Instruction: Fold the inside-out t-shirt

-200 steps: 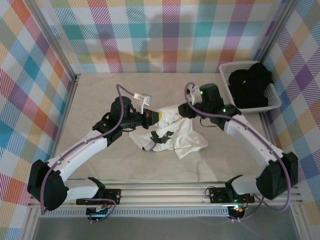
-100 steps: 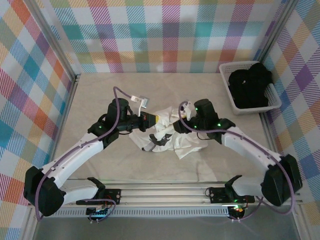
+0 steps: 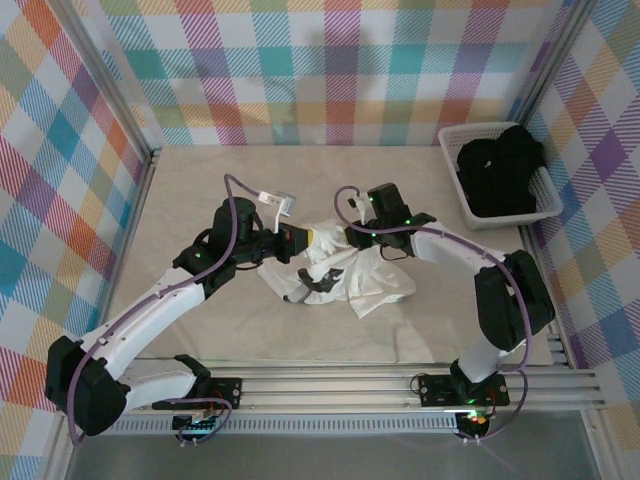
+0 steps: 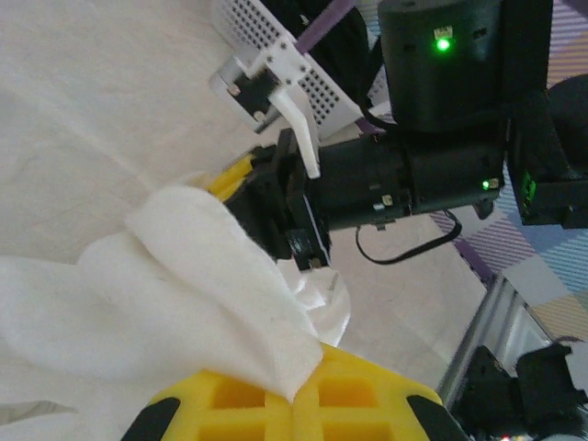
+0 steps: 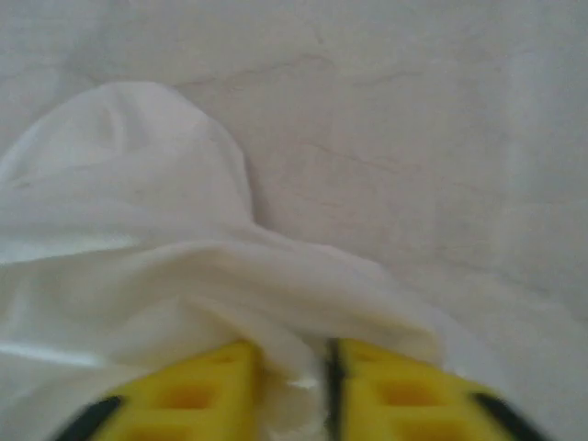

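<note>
One inside-out t-shirt, white with dark markings, lies crumpled in a heap near the middle of the bench, a little toward the right edge. The far side of the heap is drawn up into a peak where the two tools meet.

One left gripper: yellow fingers closed tight, with a fold of the white cloth pinched in them.

One right gripper: faces the left one tip to tip, just beside it. Its yellow fingers stand almost together, with a thin bunch of the shirt caught in the narrow gap between them.

One white plastic basket: at the far right corner of the bench, well apart from the shirt.

One black garment: bundled inside that basket.

Two arms: both reach in from the near edge and converge over the shirt's far side.
</note>
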You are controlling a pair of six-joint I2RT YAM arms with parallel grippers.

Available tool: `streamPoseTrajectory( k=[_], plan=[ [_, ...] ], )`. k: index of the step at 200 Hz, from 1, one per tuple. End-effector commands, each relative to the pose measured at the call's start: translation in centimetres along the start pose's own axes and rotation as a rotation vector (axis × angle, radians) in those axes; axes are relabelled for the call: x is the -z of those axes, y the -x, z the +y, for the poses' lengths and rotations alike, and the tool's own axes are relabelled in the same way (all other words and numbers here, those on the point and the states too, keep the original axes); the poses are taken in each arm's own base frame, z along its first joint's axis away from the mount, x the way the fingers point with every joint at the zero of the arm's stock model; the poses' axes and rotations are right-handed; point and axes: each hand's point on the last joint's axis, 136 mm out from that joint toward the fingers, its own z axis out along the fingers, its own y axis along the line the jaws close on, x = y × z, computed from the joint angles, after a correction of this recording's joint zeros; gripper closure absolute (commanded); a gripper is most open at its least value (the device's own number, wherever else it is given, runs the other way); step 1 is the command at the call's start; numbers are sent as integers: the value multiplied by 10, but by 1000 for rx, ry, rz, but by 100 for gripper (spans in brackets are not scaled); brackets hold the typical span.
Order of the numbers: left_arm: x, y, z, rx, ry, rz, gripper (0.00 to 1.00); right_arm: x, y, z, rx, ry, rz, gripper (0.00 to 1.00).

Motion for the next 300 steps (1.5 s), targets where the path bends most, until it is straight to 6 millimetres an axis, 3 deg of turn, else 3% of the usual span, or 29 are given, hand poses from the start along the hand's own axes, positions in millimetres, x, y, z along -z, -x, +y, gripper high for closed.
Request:
streamPoseTrajectory(
  k=[1,23,40,73,91,111,141,179,215,236,247,261,272,286,300],
  plan=[
    [15,10,28,32,170,-78,100,43,41,26,12,163,-151,100],
    [35,10,76,114,439,-142,100,104,52,40,-22,334,-296,100],
    [41,2,99,122,555,-145,100,133,51,58,-20,457,-359,100],
    [28,-20,112,129,582,-66,99,147,44,78,22,582,-397,100],
    [25,-37,118,139,607,6,88,144,39,81,39,610,-387,100],
    [20,-37,108,102,550,26,61,138,33,80,35,617,-347,100],
    [8,-28,62,-67,355,-8,36,140,29,82,56,618,-314,100],
    [-21,-36,13,-276,181,69,27,144,28,84,68,621,-294,100],
    [-54,-41,15,-362,206,133,25,147,28,86,66,642,-286,100],
    [-81,-39,11,-372,154,143,30,146,24,87,65,656,-273,100],
    [-94,-37,11,-357,146,156,44,147,21,86,68,650,-264,100],
    [-104,-33,10,-316,125,174,71,144,16,75,55,568,-232,100],
    [-102,-29,2,-257,55,187,99,134,11,46,3,366,-188,99],
    [-91,-22,-8,-143,-38,198,100,128,1,-11,-125,9,-116,90],
    [-76,-15,-14,-4,-111,210,100,135,-9,-30,-96,-214,-96,80]
  ],
)
